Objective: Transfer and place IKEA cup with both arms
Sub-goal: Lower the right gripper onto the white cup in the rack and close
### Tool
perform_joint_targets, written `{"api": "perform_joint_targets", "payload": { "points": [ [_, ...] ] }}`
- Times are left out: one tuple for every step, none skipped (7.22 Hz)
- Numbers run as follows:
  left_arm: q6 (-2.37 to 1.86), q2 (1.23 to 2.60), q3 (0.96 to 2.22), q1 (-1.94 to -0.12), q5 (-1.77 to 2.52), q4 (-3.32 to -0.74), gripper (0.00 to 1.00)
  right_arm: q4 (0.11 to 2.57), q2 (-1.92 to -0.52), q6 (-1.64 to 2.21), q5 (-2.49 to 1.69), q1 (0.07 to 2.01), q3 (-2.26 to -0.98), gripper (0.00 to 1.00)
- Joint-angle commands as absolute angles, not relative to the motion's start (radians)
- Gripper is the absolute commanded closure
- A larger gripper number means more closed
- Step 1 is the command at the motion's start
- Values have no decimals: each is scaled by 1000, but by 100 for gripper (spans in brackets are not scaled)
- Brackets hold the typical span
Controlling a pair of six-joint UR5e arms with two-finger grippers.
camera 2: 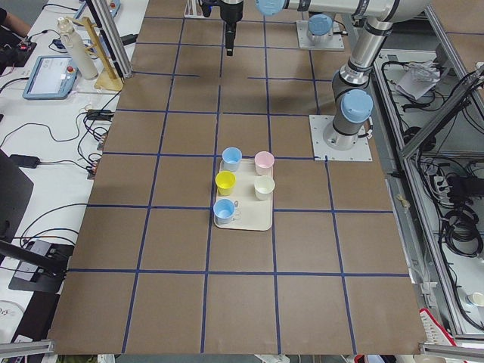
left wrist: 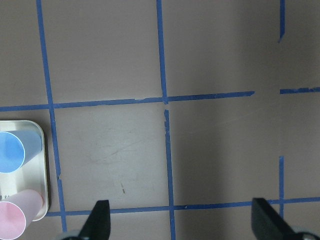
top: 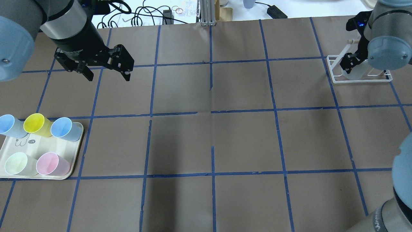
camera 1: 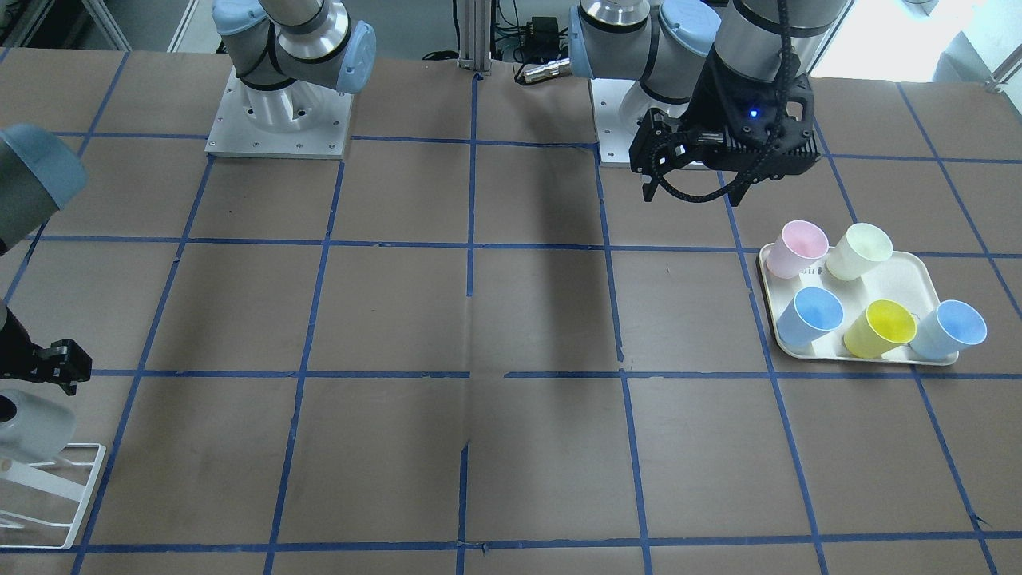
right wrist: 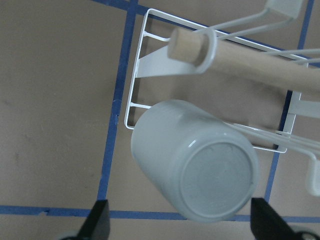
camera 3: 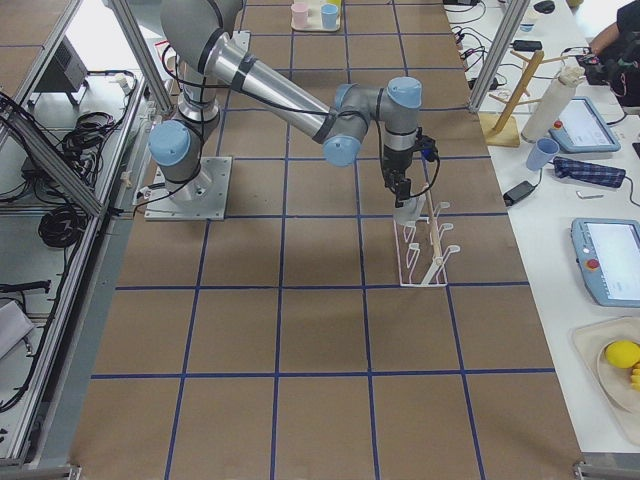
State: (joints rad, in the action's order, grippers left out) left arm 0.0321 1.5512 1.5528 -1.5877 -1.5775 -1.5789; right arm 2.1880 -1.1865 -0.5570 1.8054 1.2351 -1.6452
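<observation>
The pale grey IKEA cup (right wrist: 195,160) hangs upside down and tilted on a peg of the white wire rack (right wrist: 137,65), its bottom facing the right wrist camera. It also shows in the front view (camera 1: 32,427) and the right side view (camera 3: 407,210). My right gripper (right wrist: 182,222) is open just above the cup, with a finger (right wrist: 100,222) standing off each side and not gripping. It also shows in the overhead view (top: 352,59). My left gripper (top: 106,72) is open and empty, high over the table beyond the tray; it also shows in the front view (camera 1: 695,188).
A cream tray (top: 32,148) at my left holds two light blue cups, a yellow cup (top: 33,124), a pale yellow cup (top: 14,162) and a pink cup (top: 48,163). Blue tape lines grid the brown table. The rack (top: 360,79) stands at the far right.
</observation>
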Motion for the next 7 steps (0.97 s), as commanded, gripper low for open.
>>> {"api": "perform_joint_targets", "payload": {
  "points": [
    [32, 1551, 1554, -1588, -1577, -1580, 0, 2189, -1180, -561, 1813, 1235, -1632, 0],
    [32, 1551, 1554, -1588, -1577, -1580, 0, 2186, -1178, -564, 1812, 1235, -1615, 0],
    [32, 1551, 1554, -1586, -1577, -1578, 0, 2186, -1178, -578, 1801, 1235, -1608, 0],
    [32, 1551, 1554, -1588, -1577, -1578, 0, 2194, -1175, -609, 1796, 1235, -1606, 0],
    [32, 1551, 1554, -1586, -1577, -1580, 0, 2198, -1167, -614, 1796, 1233, -1606, 0],
    [32, 1551, 1554, -1588, -1577, -1580, 0, 2206, -1166, -618, 1796, 1233, -1606, 0],
    [32, 1551, 1554, -1588, -1577, -1580, 0, 2212, -1158, -623, 1796, 1233, -1605, 0]
  ]
}}
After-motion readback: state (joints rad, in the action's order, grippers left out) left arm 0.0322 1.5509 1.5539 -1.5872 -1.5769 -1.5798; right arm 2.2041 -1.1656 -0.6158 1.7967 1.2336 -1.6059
